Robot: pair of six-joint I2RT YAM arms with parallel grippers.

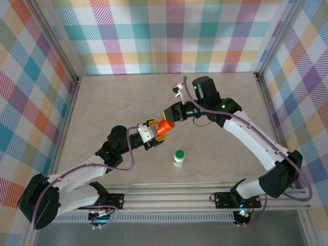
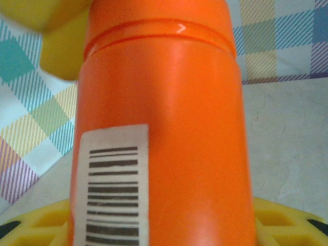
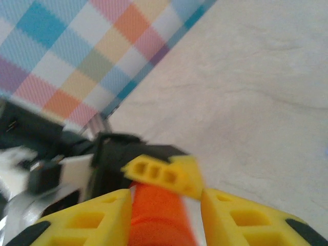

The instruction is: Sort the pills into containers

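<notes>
Above the table (image 1: 123, 97), the left gripper (image 1: 154, 132) clamps the orange bottle (image 1: 165, 127) by its body while the right gripper (image 1: 170, 115) pinches its cap end, apparently uncapping; the next move calls for a firm twist-off to free the pills, presumably sealed inside.

Overhead from behind, wrist views close, sharing orange bottle (image 2: 169, 102)

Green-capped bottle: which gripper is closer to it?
Left, by a little. The left gripper sits just behind and left of the green-capped bottle; the right gripper is farther back, almost straight behind it. Both clasp the orange bottle.
</notes>
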